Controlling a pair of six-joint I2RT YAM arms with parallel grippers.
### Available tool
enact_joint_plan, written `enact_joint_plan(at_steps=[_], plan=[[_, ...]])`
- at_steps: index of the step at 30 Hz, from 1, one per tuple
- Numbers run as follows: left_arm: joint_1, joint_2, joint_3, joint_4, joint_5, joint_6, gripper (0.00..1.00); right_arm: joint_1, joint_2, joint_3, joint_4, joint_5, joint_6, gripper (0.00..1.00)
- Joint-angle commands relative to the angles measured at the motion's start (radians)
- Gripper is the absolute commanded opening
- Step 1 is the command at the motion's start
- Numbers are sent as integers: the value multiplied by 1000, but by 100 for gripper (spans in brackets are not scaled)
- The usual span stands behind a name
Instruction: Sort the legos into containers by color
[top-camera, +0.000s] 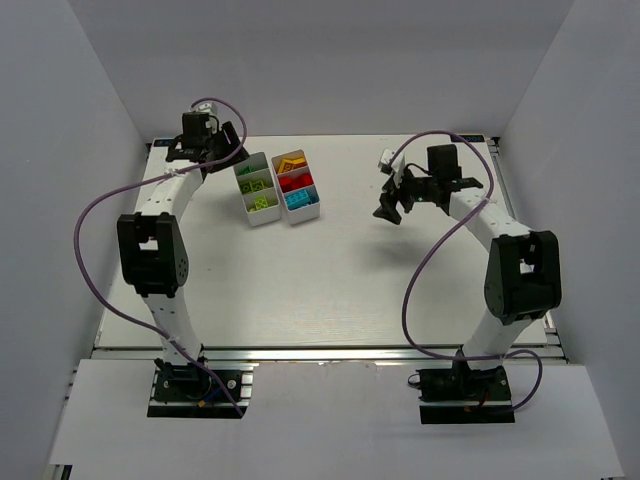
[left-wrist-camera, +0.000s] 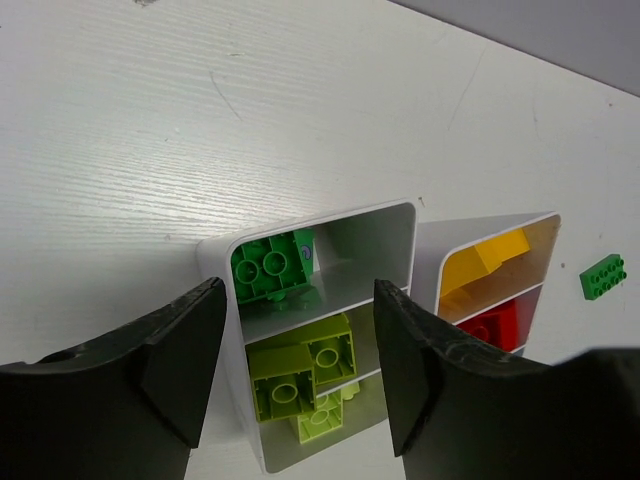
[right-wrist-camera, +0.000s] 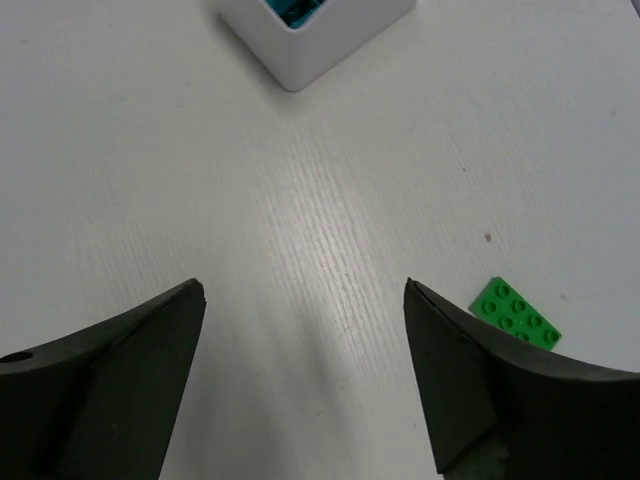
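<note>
Guessing there's just 1 stray left: a small dark green flat studded plastic lego plate (right-wrist-camera: 515, 313) lying on the white table (right-wrist-camera: 300, 150), outside both containers. From the right wrist camera it sits at about 4 o'clock from the right gripper (right-wrist-camera: 302, 285), just beside the finger on the right of that view, not between the fingers. Its long axis runs roughly 10 to 4 o'clock there, so it's skewed to the jaw line. I'd expect a small shift plus a wrist twist before any pinch works. That gripper is spread wide with nothing in it.

The left gripper (left-wrist-camera: 300, 283) is also spread and empty, hovering over the narrow white 3-compartment plastic tray (left-wrist-camera: 330, 218), which has dark green bricks (left-wrist-camera: 268, 265) in its far cell and lime green bricks (left-wrist-camera: 300, 370) nearer. From there the plate is way off at 3 o'clock, past the second white tray (left-wrist-camera: 428, 265). So the right arm is clearly the nearer one, and the plate's home looks like that far dark green cell. Can't pick the plate out in the overhead view.
</note>
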Motion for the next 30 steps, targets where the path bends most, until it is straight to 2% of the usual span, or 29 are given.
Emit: enact_joint_plan(at_steps=[1,2,3,4,6,7,9,10,11,12,14,16,19,20,21,23,25,30], plan=[[4,-140,-28,32,-18,-17,71,-26,41,55,106,142,32,90],[6,-165,-47,35,-22,-20,72,-26,58,65,136,188,46,89],[4,-190,-67,35,-38,-20,77,-29,102,84,140,226,37,89],[6,-216,-91,40,-41,-23,80,-32,128,136,114,271,-59,89],[9,-297,-178,51,-50,-42,95,-49,214,202,49,309,-127,89],[10,-323,-211,54,-48,-49,98,-61,251,310,5,287,-161,88],[13,-401,-304,58,-38,-66,98,-105,375,450,-84,244,-158,76],[13,-427,-335,60,-35,-74,98,-116,424,527,-145,231,-126,67],[13,-453,-367,68,-30,-86,98,-126,472,691,-178,231,-32,51],[13,-508,-430,71,-29,-91,98,-135,521,775,-211,233,15,15],[13,-567,-493,86,-38,-114,98,-143,627,913,-276,249,122,1],[13,-648,-573,92,-47,-128,98,-138,638,882,-194,285,188,0],[13,-739,-661,97,-70,-189,98,-124,606,745,-94,337,262,6],[13,-759,-686,89,-99,-218,98,-123,606,730,-75,331,267,10],[15,-780,-709,79,-196,-245,98,-121,612,721,-72,325,274,14],[16,-843,-778,83,-245,-276,98,-121,625,722,-68,323,314,16],[18,-891,-830,109,-239,-290,98,-121,644,730,-57,322,348,17],[16,-906,-835,95,-191,-302,98,-109,672,731,-25,339,388,16]])
